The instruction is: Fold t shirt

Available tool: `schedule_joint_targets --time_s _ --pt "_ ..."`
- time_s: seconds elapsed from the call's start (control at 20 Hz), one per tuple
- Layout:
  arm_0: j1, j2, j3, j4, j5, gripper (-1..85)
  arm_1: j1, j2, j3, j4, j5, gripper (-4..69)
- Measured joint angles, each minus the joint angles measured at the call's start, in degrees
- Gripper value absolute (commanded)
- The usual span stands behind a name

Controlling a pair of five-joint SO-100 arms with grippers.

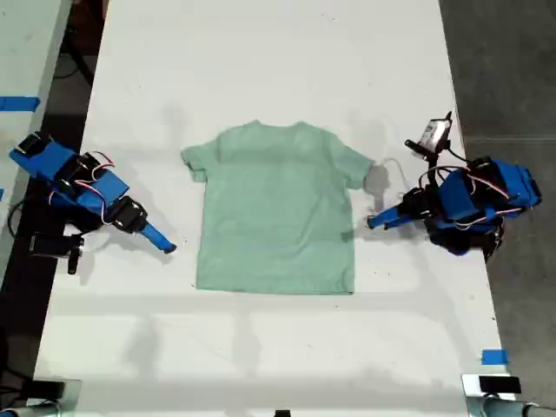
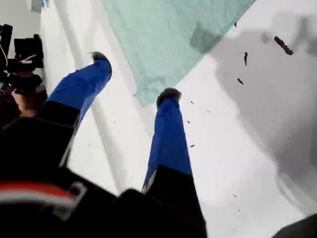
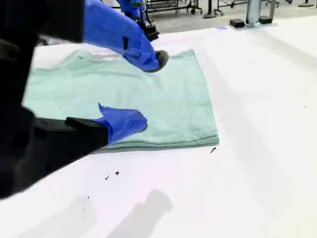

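Apart, both pairs of jaws, with nothing held between them. My first gripper (image 2: 134, 75) hangs low over the white table (image 1: 261, 52). Both dark fingertips are just off the side edge of the t shirt (image 1: 276, 208), and neither touches the cloth. In the exterior view this gripper sits just beside the shirt's edge on the exterior view's right, below the sleeve.

My second gripper (image 3: 141, 91) is open at the opposite side of the shirt. It is near the hem corner at the exterior view's left, and in that view it stands just off the cloth.

The t shirt lies flat and spread out around the middle of the table, between the two arms, with both short sleeves out to the sides. Its neck points toward the table edge at the exterior view's top and its hem toward the edge at the bottom. Its long axis runs along the table's length.
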Motion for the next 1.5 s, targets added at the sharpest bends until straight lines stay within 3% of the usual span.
schedule_joint_targets --time_s 0.1,0.15,0.25,0.3,0.35,0.4,0.5,0.65,0.7,0.75,0.9,0.95,1.0,1.1,1.2,1.25,1.3,1.4,1.5 --pt "-1.85 0.00 0.00 -3.08 2.81 0.4 2.20 0.00 0.18 0.00 -2.02 21.7" --pt "-5.89 0.00 0.00 -5.63 9.84 1.6 6.15 0.09 0.18 0.00 -2.55 21.7" --pt "-15.64 0.00 0.00 -2.90 22.94 5.9 7.29 0.09 0.18 0.00 -2.99 21.6" --pt "-20.57 0.00 0.00 -1.41 23.20 6.8 8.35 0.09 0.18 0.00 -2.99 21.6" --pt "-24.96 0.00 0.00 -0.70 18.72 6.8 8.61 0.09 0.18 0.00 -2.99 21.6" --pt "-29.71 0.00 0.00 -0.70 9.84 7.7 9.23 0.09 0.18 0.00 -3.08 22.8" --pt "-38.58 0.00 0.00 -0.70 -2.81 10.9 10.72 0.09 0.18 0.00 -3.08 34.8" --pt "-49.31 0.00 0.00 -0.70 -5.80 11.3 11.69 0.26 2.20 -0.79 -7.03 31.0" --pt "-51.68 0.00 0.00 -0.70 -6.24 11.3 11.34 0.35 4.83 -4.39 -10.63 38.3" --pt "-53.79 0.00 0.00 -0.70 -8.00 11.5 12.30 -0.09 8.00 -9.67 -13.36 39.4" --pt "-61.87 0.00 0.00 -0.70 -10.55 12.6 15.29 -0.53 15.64 -31.29 -17.93 28.9" --pt "-62.67 0.00 0.00 -0.62 -10.63 13.1 17.31 -1.93 14.77 -34.72 -18.63 29.0" --pt "-65.13 0.00 0.00 -0.62 -10.02 15.9 20.57 -6.42 10.90 -33.57 -19.42 29.9" --pt "-69.17 0.00 0.00 -0.62 -10.02 19.3 24.17 -23.20 -3.43 -25.66 -21.27 27.7" --pt "-65.83 0.00 -0.18 0.18 -10.02 19.5 28.12 -47.20 -26.19 -12.13 -23.03 28.9" --pt "-63.11 0.00 -0.88 0.53 -9.93 19.8 29.97 -60.56 -38.50 -4.83 -26.46 32.1" --pt "-59.33 0.00 -0.88 0.53 -9.58 17.5 32.34 -71.54 -49.92 -1.32 -31.20 32.2" --pt "-48.43 0.00 -0.26 0.35 -10.02 13.7 36.21 -80.16 -62.40 -6.77 -39.29 30.2" --pt "-44.56 0.00 -0.09 0.18 -10.11 13.6 39.90 -85.52 -63.63 -10.63 -43.51 30.6"
